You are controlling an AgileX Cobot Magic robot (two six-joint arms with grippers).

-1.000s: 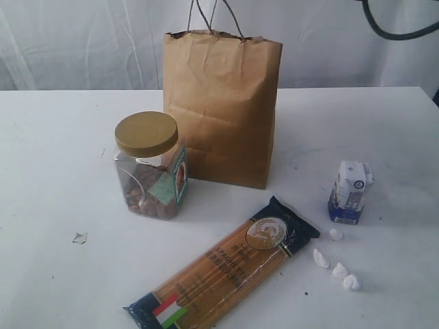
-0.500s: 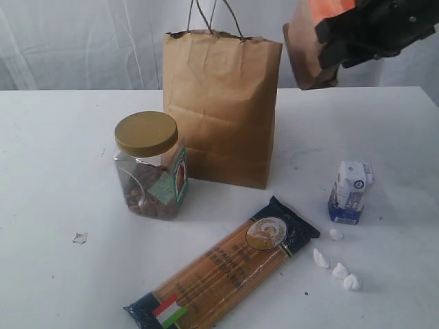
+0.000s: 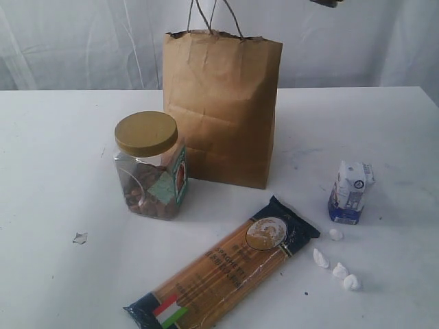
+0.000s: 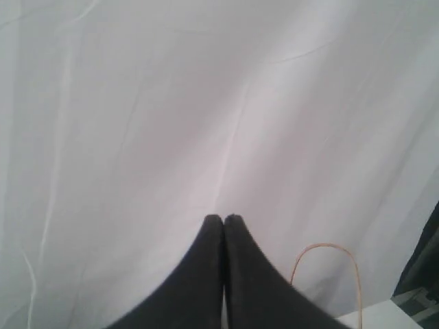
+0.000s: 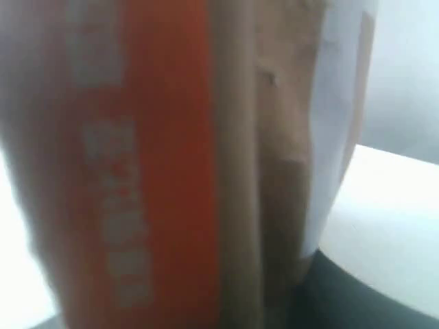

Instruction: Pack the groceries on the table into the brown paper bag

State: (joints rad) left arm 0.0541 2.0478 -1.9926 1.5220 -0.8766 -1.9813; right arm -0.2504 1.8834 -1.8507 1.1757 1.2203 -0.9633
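White table (image 3: 55,137), white curtain (image 3: 82,41) behind. Right gripper (image 3: 327,3) just a dark sliver at top edge of exterior view, high off table. In its wrist view, pouch (image 5: 206,164) right up against camera, blurred, orange label down its face, filling most of frame. Clamped on pouch, jaws partway apart, fingers themselves hardly visible. Bag (image 3: 221,110) below right gripper and off toward left arm's side, upright, handles up, apart from gripper. Carton (image 3: 350,192) well below right gripper, upright on table. Lumps (image 3: 340,270), four, loose, just beside carton, lower again in exterior view. Spaghetti (image 3: 223,271) flat, diagonal, near lumps, further toward left arm's side than carton. Jar (image 3: 149,164) upright, gold lid on, just beside bag, well apart from right gripper. Small scrap (image 3: 80,238) past jar, farthest from right gripper. Left gripper (image 4: 223,219) seen in wrist view only: fingers pressed together, tips touching, nothing held, pointed at curtain, thin bag handle loop near fingers. Cannot tell left gripper's place relative to groceries.
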